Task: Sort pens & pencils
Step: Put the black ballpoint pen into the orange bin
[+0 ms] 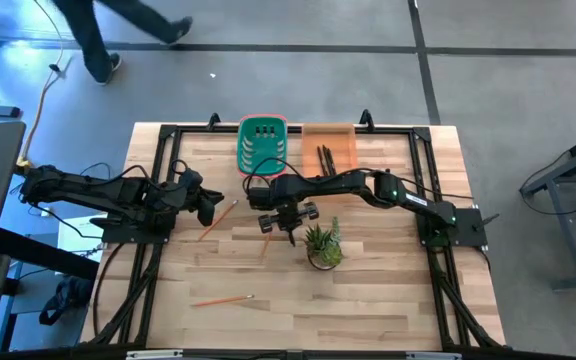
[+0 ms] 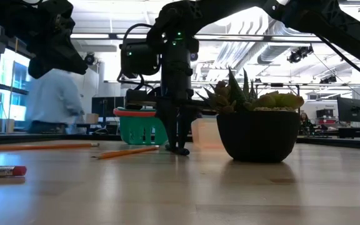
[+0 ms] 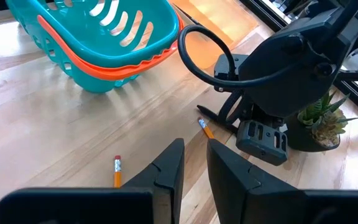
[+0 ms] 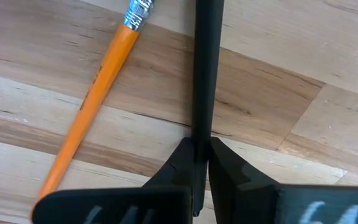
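Observation:
My right gripper [image 1: 290,230] stands at the table's middle, pointing down, shut on a black pen [image 4: 202,74] that lies on the wood. An orange pencil [image 4: 92,106] lies right beside that pen. Two more pencils [image 1: 218,220] [image 1: 223,299] lie on the table's left and near parts. Dark pens [image 1: 325,158] lie in the orange tray [image 1: 340,132] at the far edge. My left gripper [image 3: 194,163] hovers at the left, narrowly open with nothing between its fingers. My right gripper pinches the pen's shaft [image 4: 201,134] between its two fingers [image 4: 179,162]. The fingers come from above, pointing down, and lie across the pen. The pen lies flat on the table; the part beyond the fingers is in plain view.
A teal basket [image 1: 263,143] stands at the far edge beside the orange tray. A potted succulent [image 1: 323,248] sits just right of my right gripper [image 2: 179,149]. A person [image 2: 52,103] stands in the room beyond the table.

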Motion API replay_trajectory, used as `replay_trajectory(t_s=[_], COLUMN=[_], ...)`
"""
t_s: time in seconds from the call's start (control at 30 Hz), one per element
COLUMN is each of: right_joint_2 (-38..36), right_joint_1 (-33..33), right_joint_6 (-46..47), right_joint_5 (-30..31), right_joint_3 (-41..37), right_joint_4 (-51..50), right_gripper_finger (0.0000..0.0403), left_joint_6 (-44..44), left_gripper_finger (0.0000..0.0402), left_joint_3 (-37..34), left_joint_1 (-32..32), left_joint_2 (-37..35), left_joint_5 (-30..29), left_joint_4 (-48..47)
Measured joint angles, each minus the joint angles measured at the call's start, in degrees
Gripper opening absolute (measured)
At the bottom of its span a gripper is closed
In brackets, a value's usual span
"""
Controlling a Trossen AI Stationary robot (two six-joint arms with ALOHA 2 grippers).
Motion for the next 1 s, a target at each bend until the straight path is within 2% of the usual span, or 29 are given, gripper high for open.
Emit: replay_trajectory(t_s=[0.8, 1.0], right_joint_2=[-3.5, -4.1], right_joint_1=[-0.1, -0.4], right_joint_6=[0.7, 0.2], right_joint_5=[1.7, 3.2], right_joint_3=[-0.1, 3.1], right_joint_4=[-2.3, -4.3], right_gripper_finger=[0.0001, 0.0001], left_joint_6=[0.0, 0.0], left_gripper_finger=[0.0058, 0.0058], left_joint_3=[0.0, 0.0], left_joint_1=[0.0, 0.0], left_joint_2=[0.0, 0.0], left_joint_5=[0.0, 0.0], left_joint_4=[1.3, 1.4])
